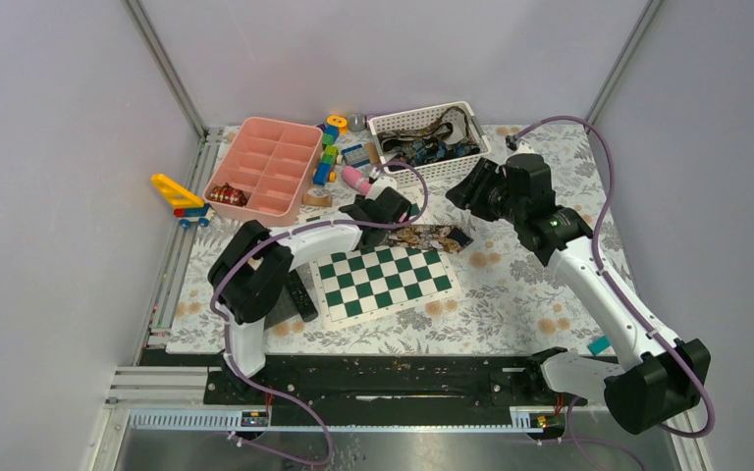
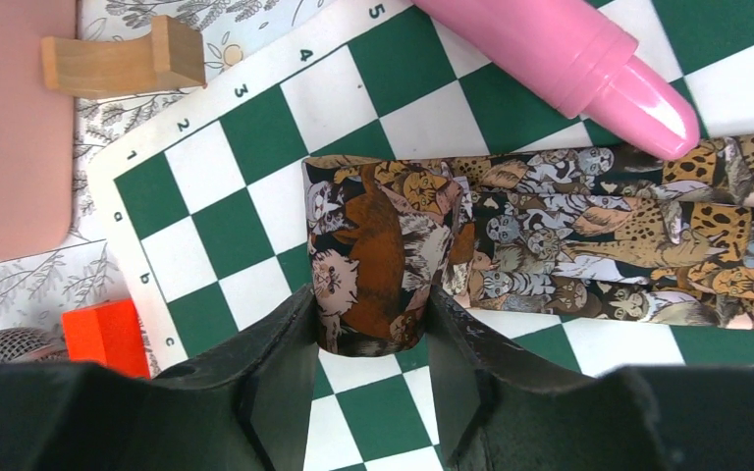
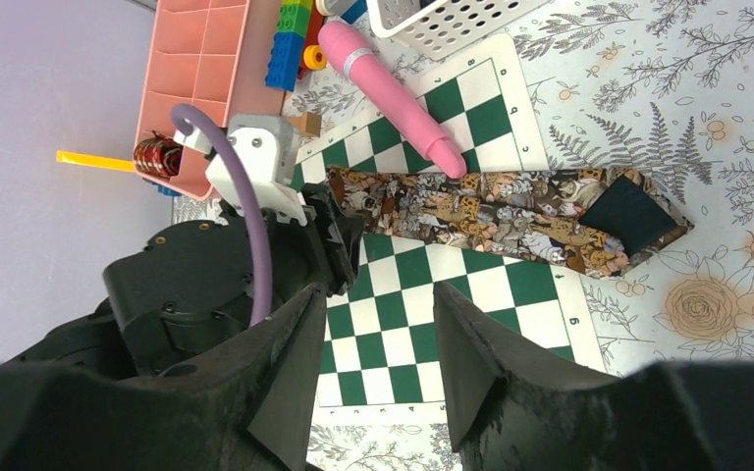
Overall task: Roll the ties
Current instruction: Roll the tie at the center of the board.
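The rolled end of a cat-print tie (image 2: 373, 255) is clamped by the left gripper (image 2: 371, 309) on the chessboard (image 2: 245, 211). The rest is laid flat rightward, its tip past the board's edge, a pink tube (image 2: 569, 59) touching it. The right gripper (image 3: 373, 314) is held above, jaws parted, nothing between them.

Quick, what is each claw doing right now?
Left gripper: closed on the rolled end of the cat-print tie.
Right gripper: open, holding nothing.
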Controlling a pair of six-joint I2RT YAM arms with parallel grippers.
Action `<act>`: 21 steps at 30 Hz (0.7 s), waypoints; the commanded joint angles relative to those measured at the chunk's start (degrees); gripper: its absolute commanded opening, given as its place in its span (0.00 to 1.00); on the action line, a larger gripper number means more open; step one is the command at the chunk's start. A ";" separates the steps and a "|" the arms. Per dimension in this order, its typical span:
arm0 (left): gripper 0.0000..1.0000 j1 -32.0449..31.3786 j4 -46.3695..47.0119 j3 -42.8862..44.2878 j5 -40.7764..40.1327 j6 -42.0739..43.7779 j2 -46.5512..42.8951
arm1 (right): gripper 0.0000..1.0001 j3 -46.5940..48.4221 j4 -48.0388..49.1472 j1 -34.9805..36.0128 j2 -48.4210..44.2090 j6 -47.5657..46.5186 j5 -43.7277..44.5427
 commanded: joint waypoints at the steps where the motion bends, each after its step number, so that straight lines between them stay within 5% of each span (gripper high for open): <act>1: 0.42 -1.00 -1.87 3.23 -7.35 1.46 1.43 | 0.52 0.47 0.98 -0.70 -3.12 0.25 0.82; 21: 0.42 -5.16 -6.70 9.56 -15.31 4.60 8.22 | 0.55 2.01 -1.29 -1.32 -7.89 -0.30 0.96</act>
